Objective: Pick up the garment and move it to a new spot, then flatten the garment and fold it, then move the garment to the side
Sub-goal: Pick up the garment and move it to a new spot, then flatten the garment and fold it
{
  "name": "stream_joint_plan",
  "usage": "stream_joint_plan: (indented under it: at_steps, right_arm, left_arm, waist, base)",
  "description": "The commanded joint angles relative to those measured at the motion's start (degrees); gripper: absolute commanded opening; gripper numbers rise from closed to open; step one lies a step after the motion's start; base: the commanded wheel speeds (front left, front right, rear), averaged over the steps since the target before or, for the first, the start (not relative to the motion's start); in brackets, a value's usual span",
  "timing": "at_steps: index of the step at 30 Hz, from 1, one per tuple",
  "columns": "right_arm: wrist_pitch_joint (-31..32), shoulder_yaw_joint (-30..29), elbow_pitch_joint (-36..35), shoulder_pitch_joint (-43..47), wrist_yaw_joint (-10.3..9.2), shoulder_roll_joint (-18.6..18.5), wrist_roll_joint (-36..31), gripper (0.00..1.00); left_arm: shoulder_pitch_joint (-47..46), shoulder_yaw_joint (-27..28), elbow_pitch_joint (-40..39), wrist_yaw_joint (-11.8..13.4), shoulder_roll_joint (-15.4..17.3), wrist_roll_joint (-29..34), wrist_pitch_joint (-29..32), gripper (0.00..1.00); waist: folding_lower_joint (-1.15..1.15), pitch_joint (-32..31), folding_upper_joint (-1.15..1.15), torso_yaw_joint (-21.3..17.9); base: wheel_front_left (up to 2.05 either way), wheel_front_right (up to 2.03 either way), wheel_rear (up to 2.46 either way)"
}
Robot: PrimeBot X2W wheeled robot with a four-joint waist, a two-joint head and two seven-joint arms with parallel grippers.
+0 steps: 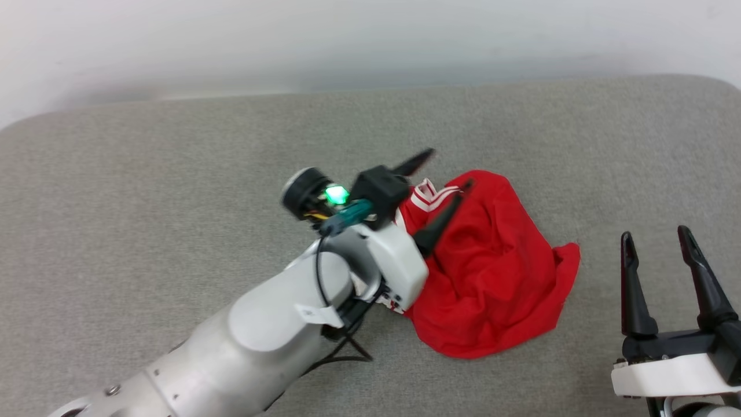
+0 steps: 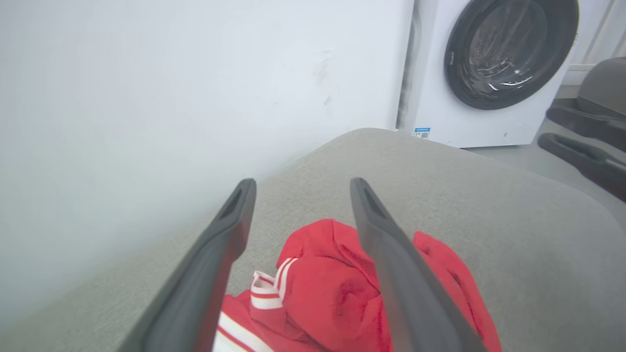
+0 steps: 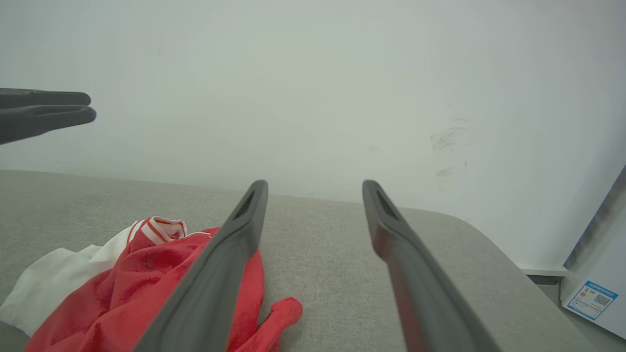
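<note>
**Shirt in a heap on the cushion, both pincers wide open**

The garment (image 1: 498,278) is seen crumpled in a red pile on the grey cushion (image 1: 173,202), a bit right of the middle and well clear of the back edge along the wall (image 1: 347,40). A bit of red-and-white striped trim is poked out at the pile's far left end, and in the right wrist view a white sleeve is spilled out on that same side. No lettering can be made out.

The left gripper (image 1: 450,168) is held over the trim end of the pile. Its fingers are spread apart and nothing is pinched by them; in the right wrist view they are seen raised above the fabric.

The right gripper (image 1: 655,233) is parked near the cushion's front right corner, just right of the pile, with its fingers also spread and nothing held.

A washing machine (image 2: 489,73) is seen past the cushion's rounded corner.
</note>
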Motion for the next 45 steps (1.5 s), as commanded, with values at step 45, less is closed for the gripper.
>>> stream_joint_plan:
  at_steps: [45]
  right_arm:
    - [-0.12, 0.86, 4.65, 7.86, -0.02, 0.13, 10.05, 1.0]
  left_arm:
    - [54.12, 58.01, -22.1, 2.74, -8.36, 34.75, -3.28, 1.0]
  waist:
    - [0.0, -8.54, 0.0, 4.83]
  base:
    - [0.0, 0.0, 0.0]
